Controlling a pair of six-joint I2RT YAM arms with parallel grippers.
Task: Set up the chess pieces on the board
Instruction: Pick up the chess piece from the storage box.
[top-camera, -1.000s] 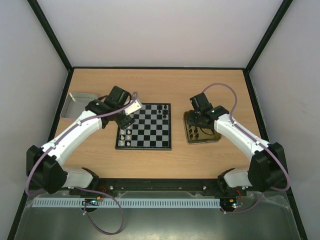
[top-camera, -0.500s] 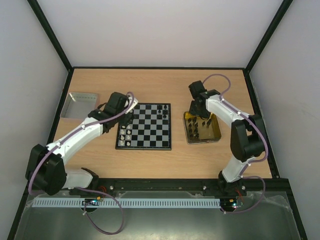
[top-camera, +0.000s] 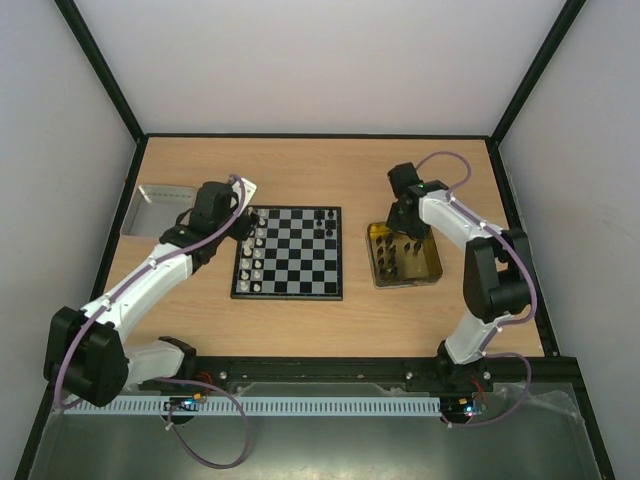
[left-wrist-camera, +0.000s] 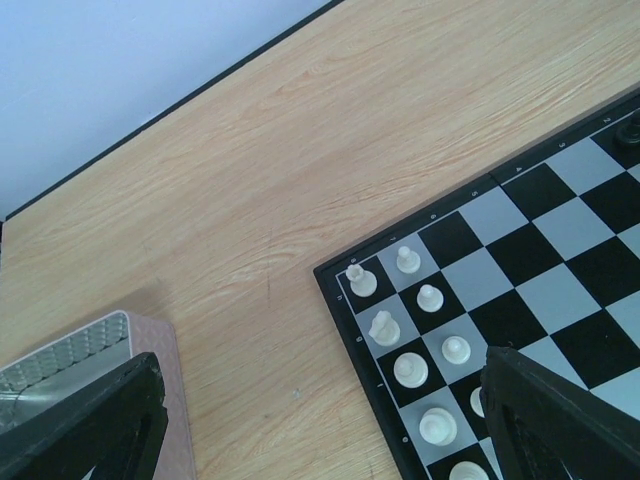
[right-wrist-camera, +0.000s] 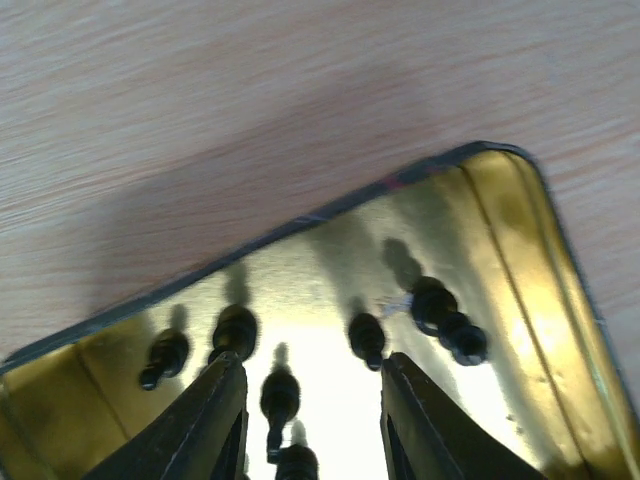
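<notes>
Left claw (left-wrist-camera: 320, 372) gapes wide, empty, above the board (left-wrist-camera: 590, 270) edge (white pieces (left-wrist-camera: 410, 370) in 2 rows). Right claw (right-wrist-camera: 312, 365) stands narrowly apart over black pieces (right-wrist-camera: 280, 395) in the tray (right-wrist-camera: 520, 230).

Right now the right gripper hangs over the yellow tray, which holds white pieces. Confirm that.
Wrong in one respect: the pieces in the yellow tray are black, not white, as the right wrist view shows. The right gripper does hang over that tray.
</notes>
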